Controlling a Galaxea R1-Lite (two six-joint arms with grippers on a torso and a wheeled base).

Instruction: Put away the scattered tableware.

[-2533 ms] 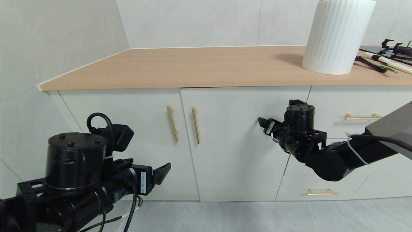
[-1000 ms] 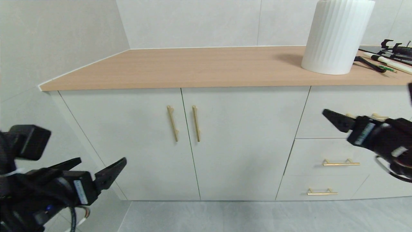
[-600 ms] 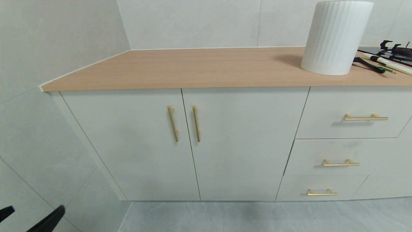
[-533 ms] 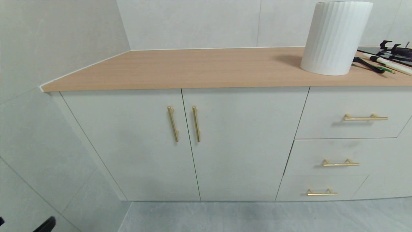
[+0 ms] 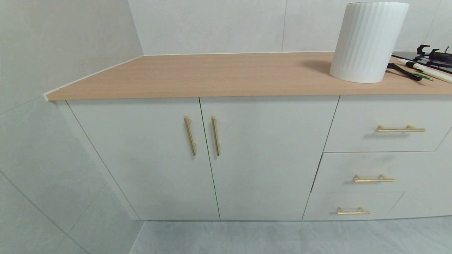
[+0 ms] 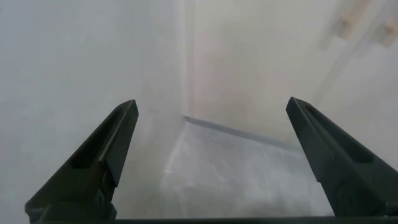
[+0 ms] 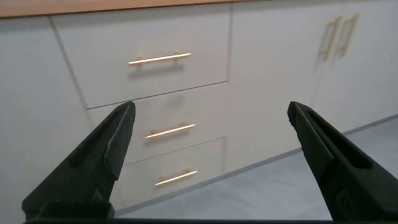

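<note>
At the far right end of the wooden countertop (image 5: 212,74), the scattered tableware (image 5: 418,68): a loose handful of long, thin pieces lying flat and fanned out at slightly different angles. Nearest the white ribbed canister (image 5: 367,42), a slim black utensil (image 5: 404,70), one end just beside the canister's base. Next to that, a pale stick (image 5: 432,73) with a black end, and alongside it a short piece with green marks (image 5: 424,75). Farther back toward the wall, some black hooked parts (image 5: 432,53), too small to name. Cut off by the picture's edge, so no telling how many pieces in all.

Upright on the countertop, just left of the tableware, the canister: tall, off-white, ribbed top to bottom, a little wider at the rim than at the foot.

Under the countertop, pale cabinet fronts, all shut: two doors (image 5: 148,158) with upright gold handles (image 5: 189,135) side by side, and to their right a stack of three drawers (image 5: 385,113) with level gold pulls (image 5: 400,128). Below, a grey tiled floor (image 5: 282,236).

Left gripper (image 6: 214,162): jaws spread wide, nothing between them, facing a blurred corner where pale wall meets floor. Right gripper (image 7: 211,162): jaws likewise wide apart and bare, facing the three drawers, well apart from them.
</note>
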